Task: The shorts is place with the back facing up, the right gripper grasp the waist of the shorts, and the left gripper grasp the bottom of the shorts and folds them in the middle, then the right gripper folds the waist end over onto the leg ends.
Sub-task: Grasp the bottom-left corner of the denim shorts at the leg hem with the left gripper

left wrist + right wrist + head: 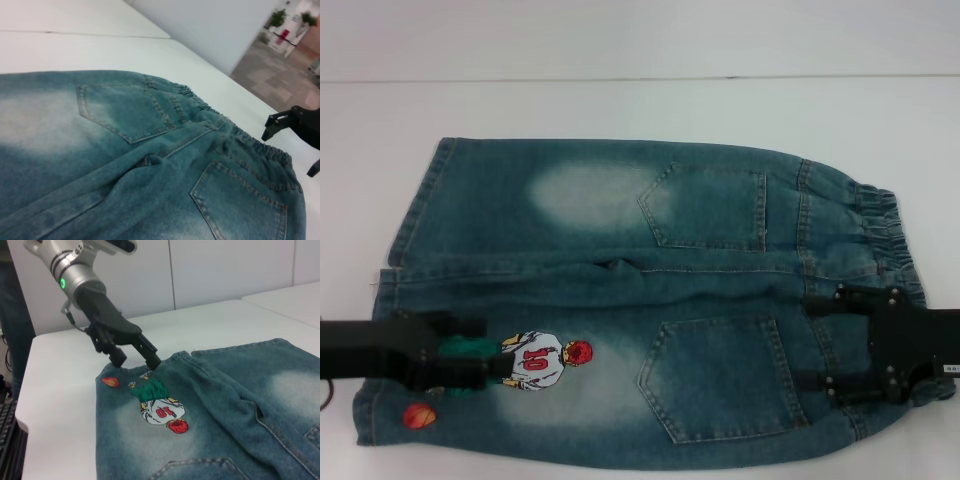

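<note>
A: Left gripper [134,356] first. In the right wrist view its two black fingers are spread, one tip [153,361] down at the hem edge of the near leg, the other above the denim. Nothing pinched yet. In the head view it lies over the leg and part of the embroidered player [542,361].

B: Right gripper [842,347]?

A: Over the waistband [880,225] end, at the near half of the shorts [620,270]. Fingers apart in the head view, both pointing inward over the denim; the left wrist view also shows two separated tips [276,125] above the table edge of the band. Open, holding nothing.

B: State of the garment?

A: Flat on the white table [640,110], back up, both patch pockets [720,385] showing, waist toward the robot's right, leg hems [395,275] toward its left. Orange ball [419,415] near the hem corner. A small pucker sits at the crotch seam. No fold made.

B: So which step?

A: My reading: the approach to the first grasp, both ends. Neither claw has cloth.

B: Next move calls for?

A: Likely each gripper lowers so one finger slips under the edge, then closes: left on the hem, right on the elastic. Both should take the near edge, so the lengthwise fold carries over evenly. Thick denim may resist a shallow pinch.
</note>
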`<control>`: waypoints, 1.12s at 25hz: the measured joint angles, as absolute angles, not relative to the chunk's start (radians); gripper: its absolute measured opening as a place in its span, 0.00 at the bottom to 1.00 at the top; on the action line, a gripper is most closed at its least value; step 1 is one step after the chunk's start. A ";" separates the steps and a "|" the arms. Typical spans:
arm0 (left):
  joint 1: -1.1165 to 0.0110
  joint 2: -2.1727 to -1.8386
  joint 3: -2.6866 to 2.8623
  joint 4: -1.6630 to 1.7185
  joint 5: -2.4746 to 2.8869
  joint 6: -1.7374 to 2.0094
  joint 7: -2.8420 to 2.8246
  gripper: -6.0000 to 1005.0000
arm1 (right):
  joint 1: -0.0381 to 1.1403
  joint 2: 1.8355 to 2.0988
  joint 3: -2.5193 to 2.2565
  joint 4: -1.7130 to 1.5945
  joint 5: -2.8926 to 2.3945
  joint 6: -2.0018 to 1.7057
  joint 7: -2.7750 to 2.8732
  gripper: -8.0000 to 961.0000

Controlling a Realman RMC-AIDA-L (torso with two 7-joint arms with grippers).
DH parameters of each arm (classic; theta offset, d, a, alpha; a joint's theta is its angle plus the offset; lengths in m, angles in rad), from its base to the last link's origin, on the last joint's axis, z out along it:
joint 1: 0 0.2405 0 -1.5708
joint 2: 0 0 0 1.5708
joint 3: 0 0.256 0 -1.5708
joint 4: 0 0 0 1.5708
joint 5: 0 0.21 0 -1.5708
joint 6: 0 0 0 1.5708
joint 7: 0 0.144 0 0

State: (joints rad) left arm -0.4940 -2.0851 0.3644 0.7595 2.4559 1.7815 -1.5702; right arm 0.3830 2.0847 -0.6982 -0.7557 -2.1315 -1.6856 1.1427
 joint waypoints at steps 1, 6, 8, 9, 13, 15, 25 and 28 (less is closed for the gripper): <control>-0.495 -2.086 0.366 0.785 2.458 1.791 -1.609 0.88 | 0.382 2.085 -0.698 -0.756 -2.132 -1.684 1.136 0.95; -0.503 -2.073 0.409 0.912 2.493 1.848 -1.854 0.88 | 0.372 2.085 -0.682 -0.761 -2.132 -1.675 1.098 0.94; -0.508 -2.062 0.439 0.966 2.532 1.871 -1.956 0.88 | 0.372 2.085 -0.676 -0.762 -2.132 -1.673 1.092 0.94; -0.513 -2.056 0.456 0.994 2.560 1.886 -2.012 0.88 | 0.372 2.085 -0.673 -0.762 -2.132 -1.670 1.089 0.94; -0.543 -2.035 0.487 1.034 2.682 1.940 -2.133 0.88 | 0.371 2.084 -0.672 -0.763 -2.132 -1.654 1.079 0.94; -0.555 -2.030 0.488 1.040 2.733 1.951 -2.159 0.88 | 0.371 2.084 -0.672 -0.764 -2.132 -1.649 1.074 0.94; -0.567 -2.022 0.492 1.063 2.853 1.896 -2.195 0.88 | 0.371 2.080 -0.660 -0.765 -2.132 -1.644 1.074 0.94; -0.568 -2.022 0.514 1.044 2.854 1.865 -2.203 0.88 | 0.371 2.078 -0.658 -0.766 -2.132 -1.645 1.074 0.94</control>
State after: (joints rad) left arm -0.5684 -2.0221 0.5136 1.0438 2.8538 1.8653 -2.2033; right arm 0.3713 2.0777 -0.6578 -0.7659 -2.1323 -1.6449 1.0737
